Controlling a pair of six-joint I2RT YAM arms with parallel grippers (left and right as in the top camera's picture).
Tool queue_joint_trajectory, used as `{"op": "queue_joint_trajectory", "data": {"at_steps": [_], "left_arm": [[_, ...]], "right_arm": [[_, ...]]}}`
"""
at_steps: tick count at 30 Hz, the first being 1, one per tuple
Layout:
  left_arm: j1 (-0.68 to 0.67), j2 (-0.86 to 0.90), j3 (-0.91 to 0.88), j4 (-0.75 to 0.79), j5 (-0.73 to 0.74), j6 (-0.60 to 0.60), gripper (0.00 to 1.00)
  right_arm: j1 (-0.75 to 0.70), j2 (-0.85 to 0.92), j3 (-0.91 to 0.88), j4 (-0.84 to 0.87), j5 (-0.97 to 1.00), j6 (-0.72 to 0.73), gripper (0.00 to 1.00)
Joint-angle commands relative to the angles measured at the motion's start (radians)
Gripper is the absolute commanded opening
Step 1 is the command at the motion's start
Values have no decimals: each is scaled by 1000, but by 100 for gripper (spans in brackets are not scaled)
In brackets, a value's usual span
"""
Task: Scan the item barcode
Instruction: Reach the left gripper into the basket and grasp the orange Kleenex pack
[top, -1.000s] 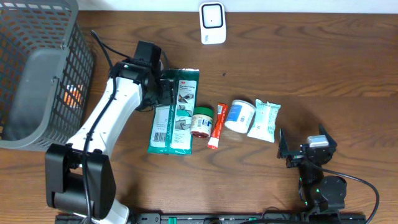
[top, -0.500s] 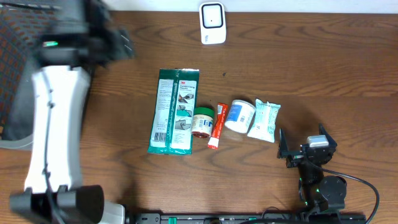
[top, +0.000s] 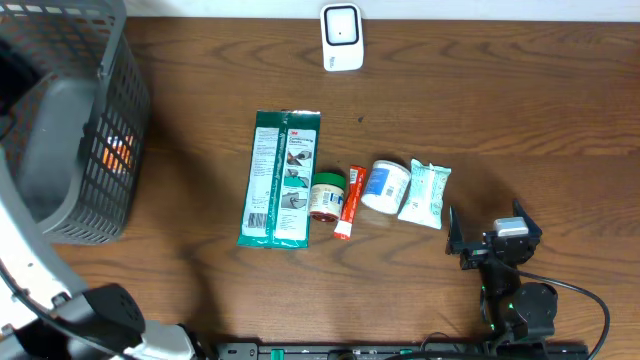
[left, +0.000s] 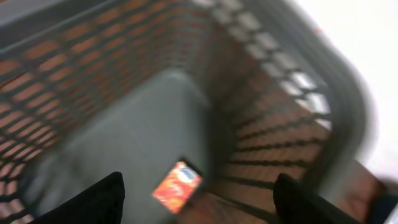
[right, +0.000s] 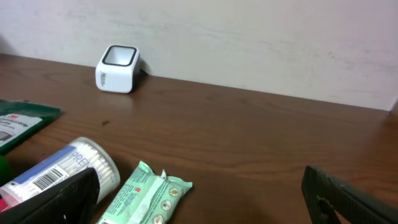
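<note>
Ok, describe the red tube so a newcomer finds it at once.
On the wooden table, find the big green packet; small items line up to its right. The tube lies second, between a green-lidded jar and a white tub: the only thin red one.

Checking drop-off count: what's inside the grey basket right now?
One orange packet lies on the basket floor near a wall. The views are partial and the wrist one blurred, so other items could be hidden.
</note>
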Motion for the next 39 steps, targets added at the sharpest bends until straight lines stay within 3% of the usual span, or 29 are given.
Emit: {"op": "queue_joint_trajectory", "data": {"at_steps": [1,7,12,17,26,31,39], "left_arm": [[41,76,-25,-24,-5,-8,74],[45,248,-26,-67,15,76,75],[45,379,-26,-67,155,192,75],[45,480,-26,-74,160,219,71],[26,562,-26,-90,169,329,60],[18,561,-26,-102,345,438,60],[18,561,-27,-153,211,411,62]], "right_arm": [[5,-5,-1,-4,2,-6,99],[5,-5,-1,-4,2,-6,99],[5,-5,-1,-4,2,-6,99],[5,-5,-1,-4,2,-6,99],[5,-5,-1,-4,2,-6,99],[5,-5,-1,-4,2,-6,99],[5,-5,-1,-4,2,-6,99]]}}
